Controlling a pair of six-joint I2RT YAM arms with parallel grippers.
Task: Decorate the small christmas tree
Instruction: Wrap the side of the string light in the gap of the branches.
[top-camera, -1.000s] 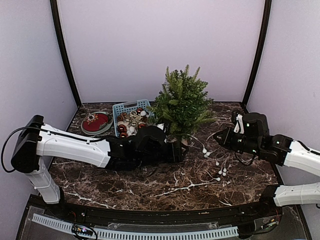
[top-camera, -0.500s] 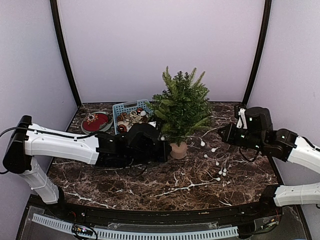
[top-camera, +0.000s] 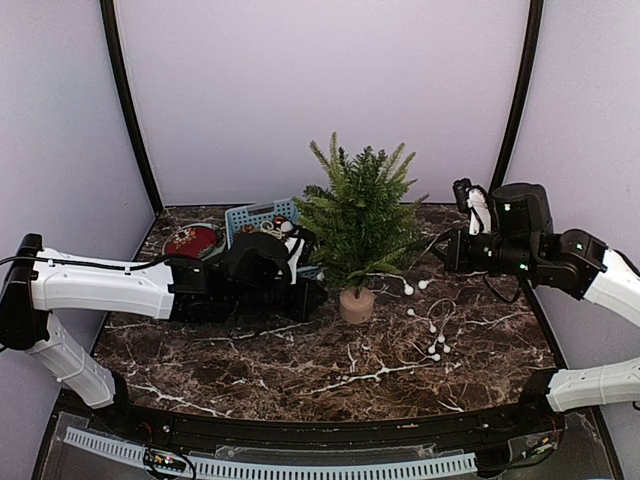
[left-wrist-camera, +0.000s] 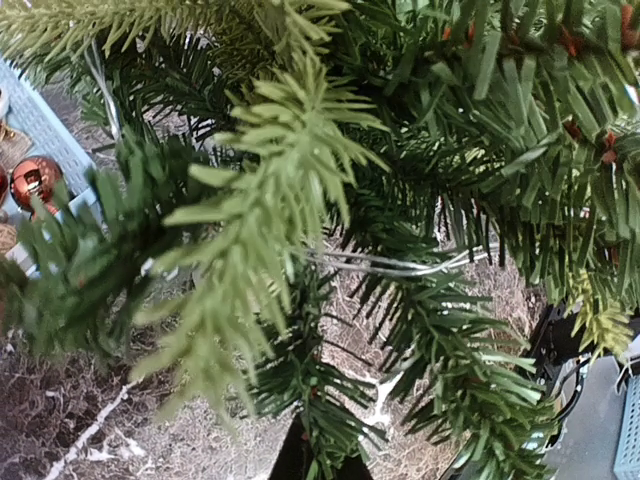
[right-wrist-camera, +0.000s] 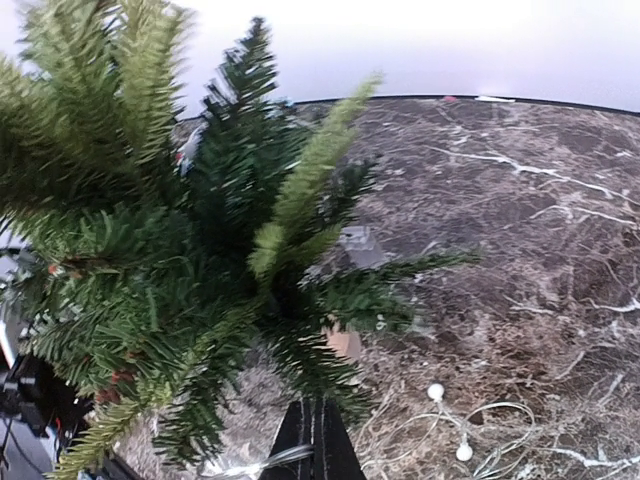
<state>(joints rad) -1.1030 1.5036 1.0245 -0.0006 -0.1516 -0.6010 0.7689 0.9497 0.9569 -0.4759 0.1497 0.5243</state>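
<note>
Tree status: small christmas tree (top-camera: 360, 225) is off the lean it had a second ago and stands upright, shifted a little toward the blue basket (top-camera: 248, 213). Left arm has pulled back along the basket's front, and the left fingers (top-camera: 312, 292) have gone from spread to pressed together. Right arm has lifted and drawn further from the basket.

Left arm pose: stretched low and near level over the bench (top-camera: 300, 365), running along the basket's front edge, wrist ending just past its right corner. Fingers closed on nothing that shows. Their tip sits on the basket side of the tree's pale wooden base (top-camera: 357, 305), under the lowest branches, close but not visibly touching. Left wrist view: dark fingertip wedge at the bottom edge, branches filling the frame, basket wall and a red bauble (left-wrist-camera: 35, 180) at left.

Right arm pose: elbow raised, forearm about level, wrist well above the bench on the far side of the tree from the basket, pointing back toward it. Right fingers (top-camera: 447, 250) are pressed together, pinching the thin wire of the light string (top-camera: 432, 325). Wire runs from the tips into the lower branches; the rest, with white beads, lies loose on the bench beyond the tree. Fingertips near the outer branch tips, not in them.

Tree position: on the bench, just beside the basket's right end, branches overlapping that corner.
</note>
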